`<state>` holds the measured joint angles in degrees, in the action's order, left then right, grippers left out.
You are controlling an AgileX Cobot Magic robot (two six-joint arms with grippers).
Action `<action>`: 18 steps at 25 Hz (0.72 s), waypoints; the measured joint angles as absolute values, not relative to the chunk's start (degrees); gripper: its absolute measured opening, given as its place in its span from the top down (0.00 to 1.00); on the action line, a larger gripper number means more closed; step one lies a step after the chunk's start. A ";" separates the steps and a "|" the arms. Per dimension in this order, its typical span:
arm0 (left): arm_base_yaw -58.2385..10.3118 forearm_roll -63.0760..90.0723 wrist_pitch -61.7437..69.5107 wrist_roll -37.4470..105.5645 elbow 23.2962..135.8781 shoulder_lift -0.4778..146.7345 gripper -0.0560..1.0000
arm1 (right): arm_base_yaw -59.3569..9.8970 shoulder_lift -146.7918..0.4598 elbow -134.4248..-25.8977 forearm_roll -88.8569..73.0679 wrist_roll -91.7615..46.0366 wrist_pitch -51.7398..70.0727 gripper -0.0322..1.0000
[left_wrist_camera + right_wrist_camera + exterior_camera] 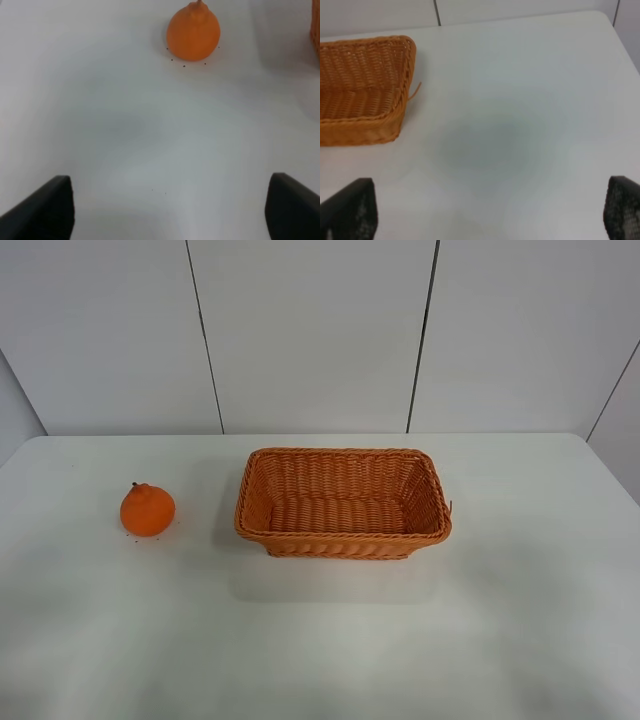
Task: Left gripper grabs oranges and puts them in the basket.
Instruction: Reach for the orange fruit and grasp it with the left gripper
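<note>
One orange (147,511) sits on the white worktop (320,650), left of the empty wicker basket (340,452) and apart from it. Left pincer (169,206), spread wide and holding nothing, is well short of the fruit. An off-centre closing might send the round fruit rolling; alignment is hard to judge.

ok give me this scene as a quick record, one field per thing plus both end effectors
basket: middle of the table, empty
orange: on the table, left of the basket, apart from it, stem up
left end effector: open, holding nothing, facing the orange
right end effector: open, holding nothing
task stage: orange not yet grabbed
</note>
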<state>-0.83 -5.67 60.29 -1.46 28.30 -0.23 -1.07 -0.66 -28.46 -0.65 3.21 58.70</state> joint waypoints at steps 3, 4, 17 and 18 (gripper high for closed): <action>-0.83 -5.67 60.29 -1.46 28.30 -0.23 0.12 | -1.07 -0.66 -28.46 -0.65 3.21 58.70 0.30; -0.83 -5.67 60.29 -1.46 28.30 -0.23 0.12 | -1.07 -0.66 -28.46 -0.65 3.21 58.70 0.30; -0.83 -5.67 60.06 -0.44 28.42 0.00 0.12 | -1.07 -0.66 -28.46 -0.65 3.21 58.70 0.30; -0.83 -5.67 59.91 0.00 28.76 0.88 0.12 | -1.07 -0.66 -28.46 -0.65 3.21 58.70 0.30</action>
<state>-0.83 -5.67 59.91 0.00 28.76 0.88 -1.07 -0.66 -28.46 -0.65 3.21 58.70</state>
